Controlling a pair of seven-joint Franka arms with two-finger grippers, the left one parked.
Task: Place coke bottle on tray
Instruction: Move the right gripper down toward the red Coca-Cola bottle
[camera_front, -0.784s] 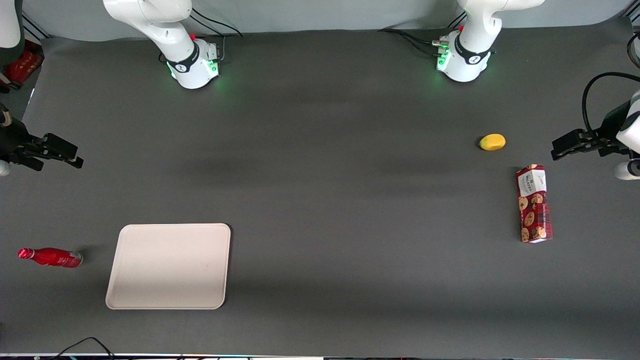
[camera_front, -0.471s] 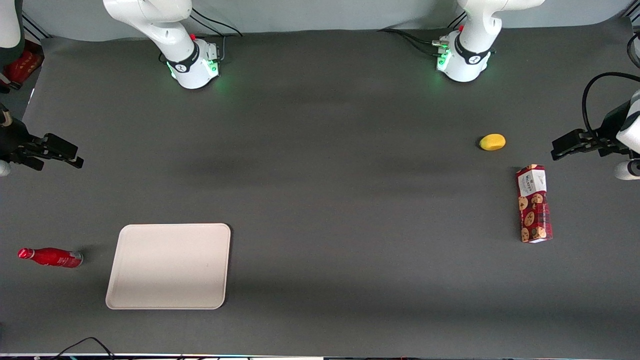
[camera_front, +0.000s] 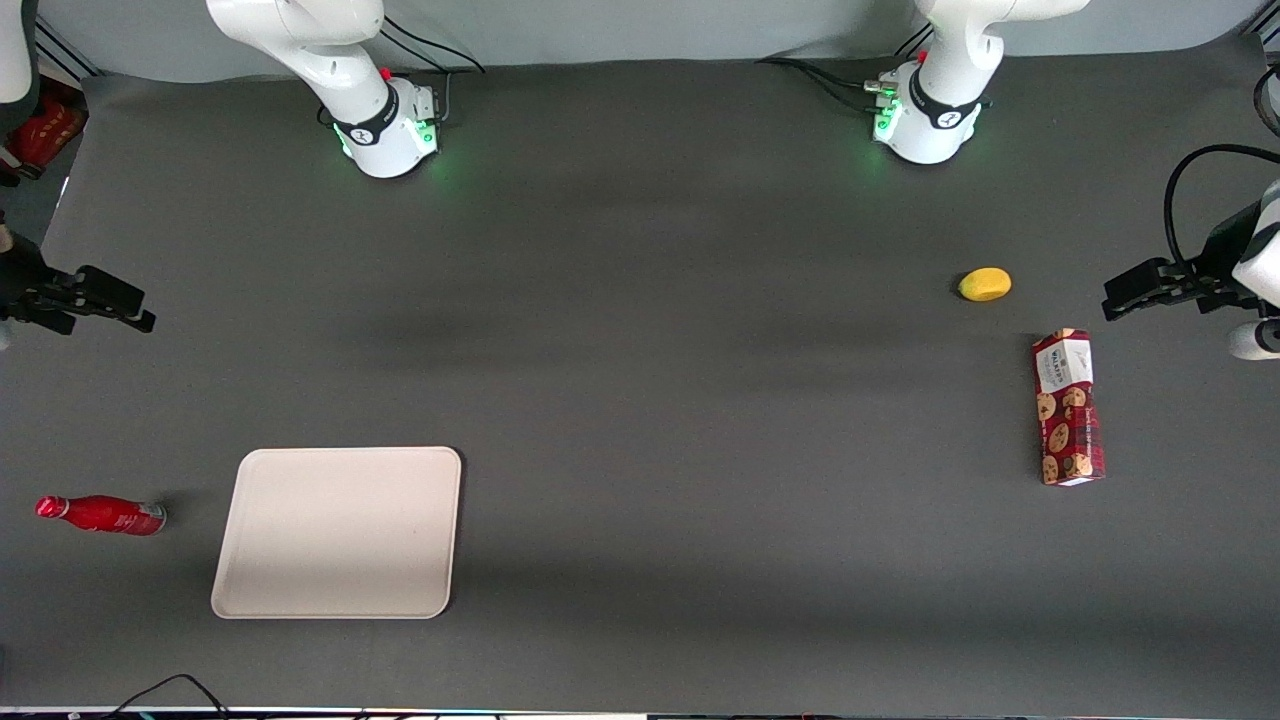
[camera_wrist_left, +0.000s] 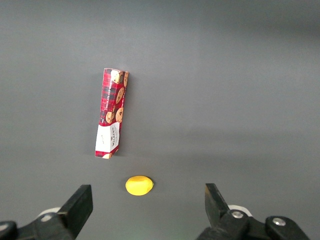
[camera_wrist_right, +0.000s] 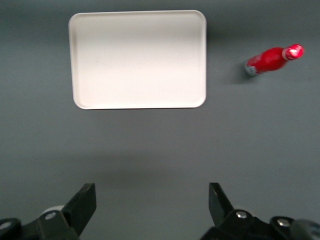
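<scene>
The pincer (camera_wrist_right: 150, 210) is hanging wide open and empty above the worktop (camera_front: 700, 400), well apart from the coke bottle (camera_front: 100, 514) standing just beside the tray (camera_front: 338, 532).

The gripper (camera_front: 120, 305) is cut off by the left edge of the front view, with its dark fingers (camera_front: 95, 290) and part of its body seen. The white lettering on the coke bottle (camera_front: 104, 514) cannot be read.
</scene>
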